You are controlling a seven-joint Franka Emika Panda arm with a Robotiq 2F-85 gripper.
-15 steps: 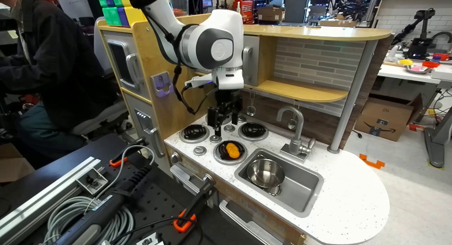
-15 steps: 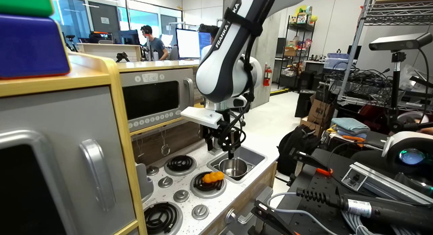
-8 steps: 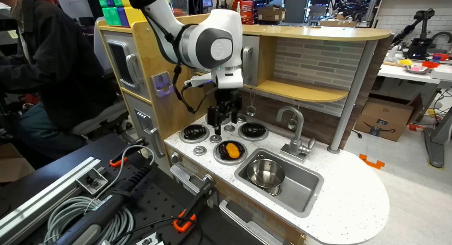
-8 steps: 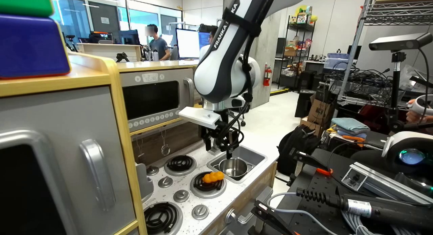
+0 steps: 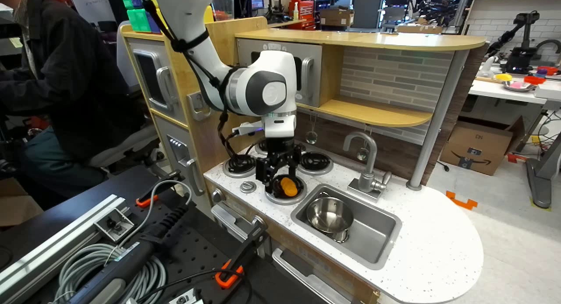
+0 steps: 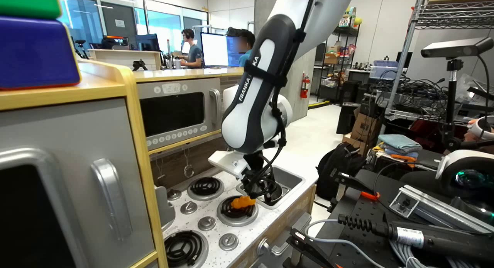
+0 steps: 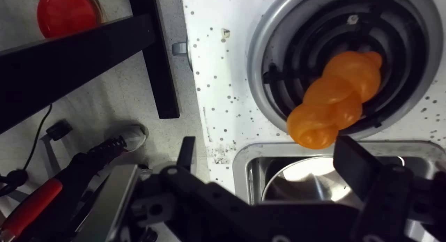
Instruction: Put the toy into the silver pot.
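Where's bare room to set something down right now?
In an exterior view, the widest patch is white counter between sink and rounded end; a smaller one lies beside the silver pot inside the sink. The wrist view shows crowding around the burner under the orange toy, with the open jaws close by.

We see the toy (image 7: 334, 97) on 1 burner (image 7: 255, 67), orange and glossy, knobbly with rounded lobes; it lies slantwise, and in the wrist view 1 end overlaps the rim on the side nearest the sink (image 5: 370, 240). We find the silver pot (image 5: 330, 214), round and shiny, inside that basin, mouth up; the wrist view shows us only part of it.
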